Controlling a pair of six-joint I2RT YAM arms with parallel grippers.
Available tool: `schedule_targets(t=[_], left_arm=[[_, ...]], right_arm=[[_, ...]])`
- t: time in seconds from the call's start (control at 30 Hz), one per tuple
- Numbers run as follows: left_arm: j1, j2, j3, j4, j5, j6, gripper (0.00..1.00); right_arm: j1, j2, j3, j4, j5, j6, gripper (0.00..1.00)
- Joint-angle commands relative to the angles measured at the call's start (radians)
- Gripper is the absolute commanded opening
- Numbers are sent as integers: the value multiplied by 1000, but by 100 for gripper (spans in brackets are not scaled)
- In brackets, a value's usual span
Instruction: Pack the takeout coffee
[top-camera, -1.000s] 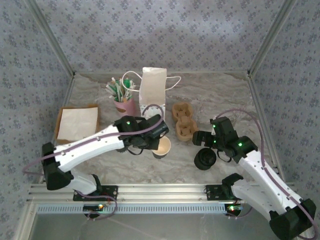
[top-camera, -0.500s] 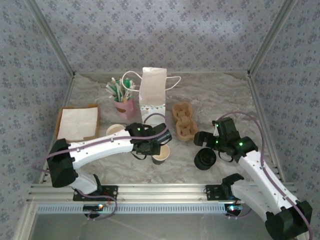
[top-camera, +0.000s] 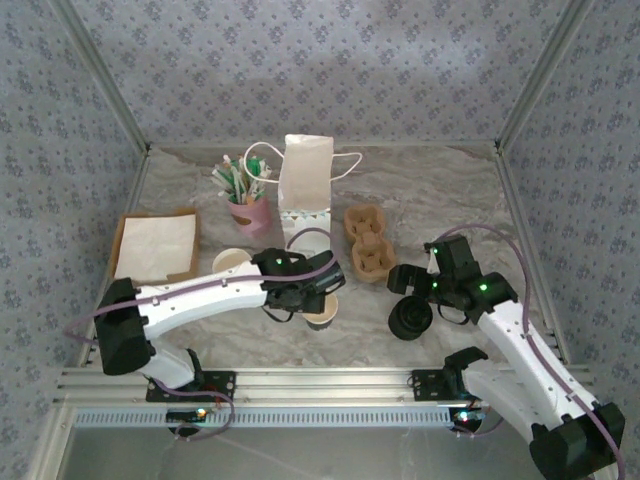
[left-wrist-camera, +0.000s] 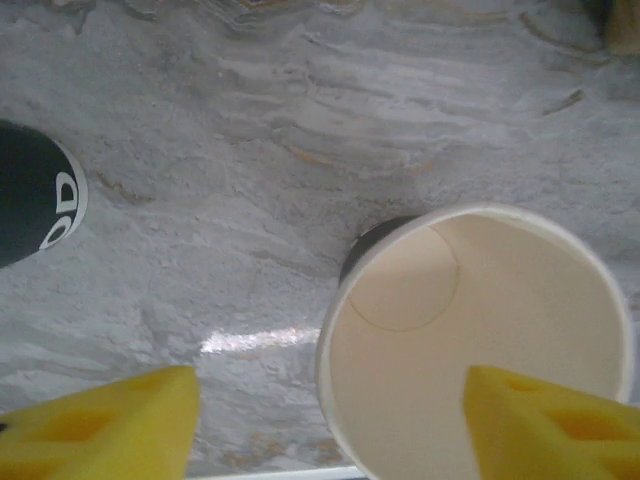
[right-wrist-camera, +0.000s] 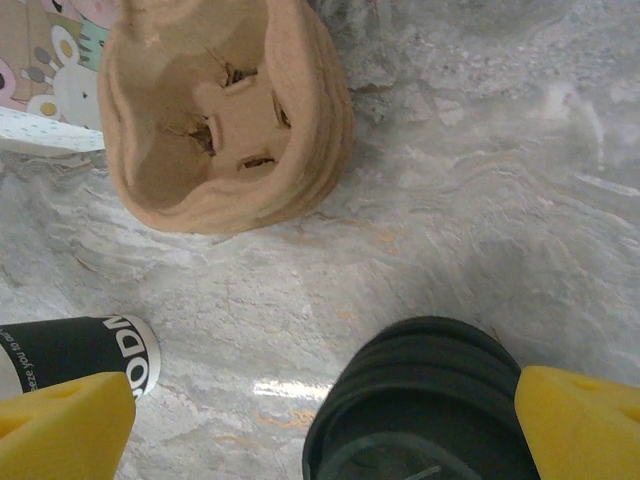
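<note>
Cup: upright on bench, lower centre, directly under your left gripper.
Left gripper: spread, flanking the rim.
Right gripper: spread above black lids.
Nearer arm: left.

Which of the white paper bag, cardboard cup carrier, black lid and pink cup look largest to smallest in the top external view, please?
1. white paper bag
2. cardboard cup carrier
3. black lid and pink cup: they look about alike, so left unranked.
</note>
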Motion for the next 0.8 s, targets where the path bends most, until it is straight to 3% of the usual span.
schedule_targets(t=[0.0,0.03,0.37,0.5,0.77], left_arm=[[-36,-76,77,-42,-93,21,90],[-48,-86,88,-35,-109,30,99],[-114,-136,80,147,-206,153,99],[-123,-169,27,227,-222,186,99],[-122,-240,-81,288,-242,179,99]], right_arm=[[34,-10,69,-99,91,14,100],[52,-9,81,-124,131,29,100],[221,28,175,-405,484,321,100],[259,52,141,-411,478,378,100],[285,65,54,-248,342,389,100]])
